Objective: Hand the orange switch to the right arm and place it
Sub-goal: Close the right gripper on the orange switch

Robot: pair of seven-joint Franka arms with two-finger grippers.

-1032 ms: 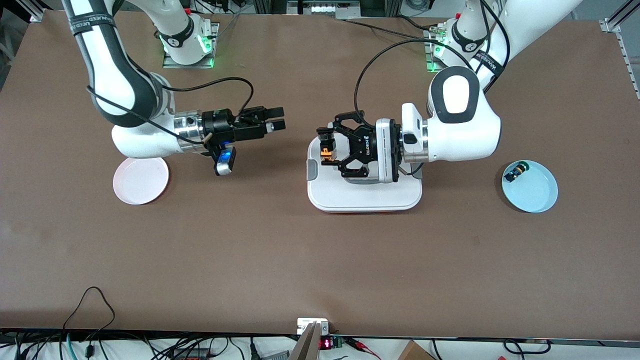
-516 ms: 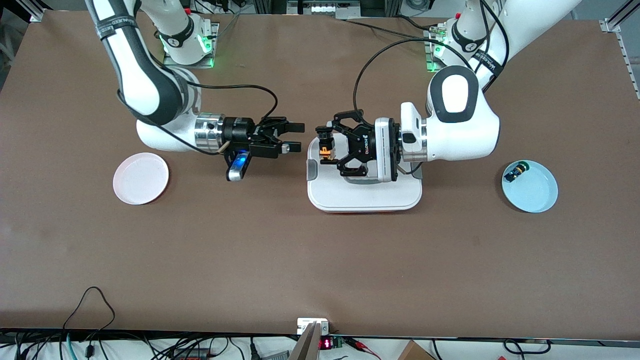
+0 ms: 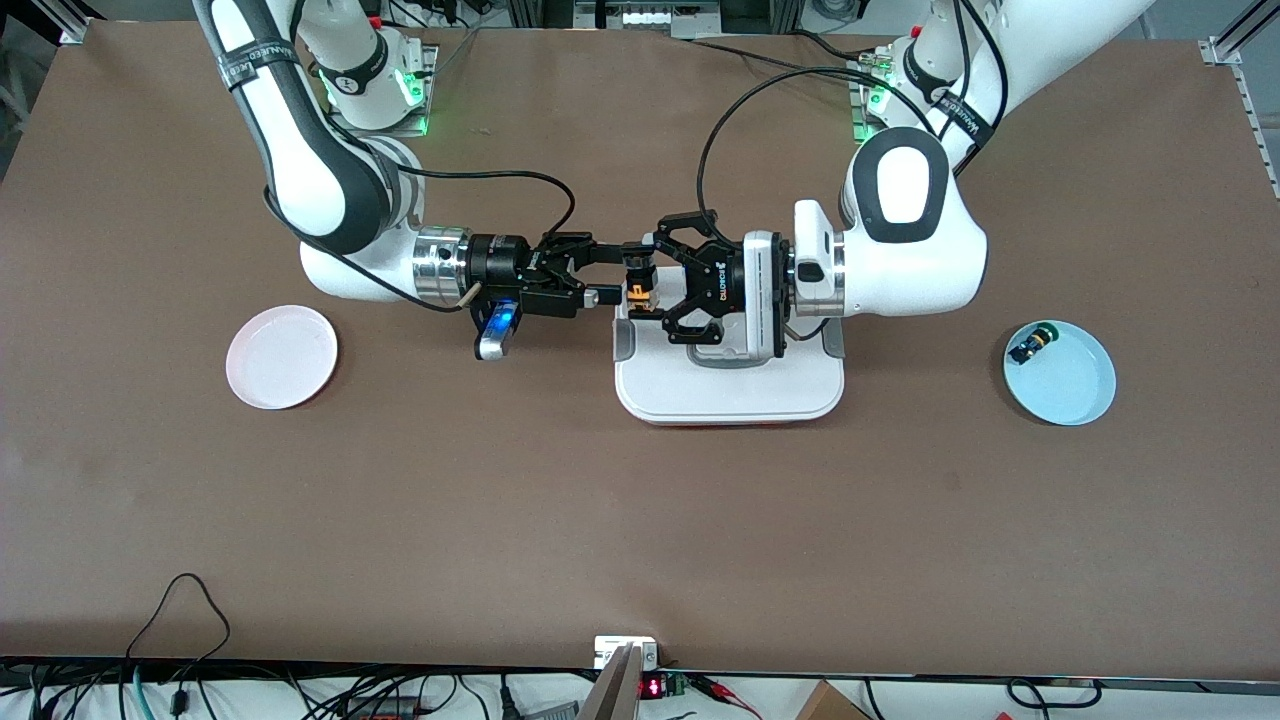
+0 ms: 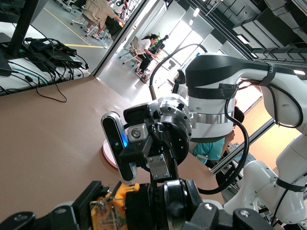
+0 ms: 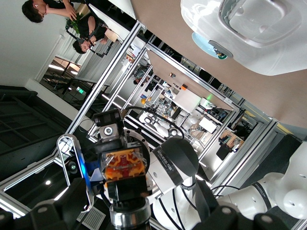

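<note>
The orange switch (image 3: 636, 288) hangs in the air over the white tray's (image 3: 730, 395) edge toward the right arm's end, with my left gripper (image 3: 642, 284) shut on it. My right gripper (image 3: 616, 272) has come up level with it. Its slim black fingers stand open, one on each side of the switch's free end, without closing on it. In the left wrist view the orange switch (image 4: 109, 211) sits between the left gripper's (image 4: 129, 213) jaws, with the right arm's blue-lit wrist just past it. In the right wrist view the orange switch (image 5: 123, 168) fills the space ahead of the open right gripper (image 5: 132, 215).
A pink plate (image 3: 281, 356) lies on the brown table toward the right arm's end. A light blue plate (image 3: 1065, 380) toward the left arm's end holds another small switch (image 3: 1032, 346) with a green-yellow cap. Cables run along the table's edge nearest the front camera.
The right arm has swung in toward the tray, bringing its open gripper up to the switch. The left gripper, still shut on the switch, has shifted slightly toward it.
</note>
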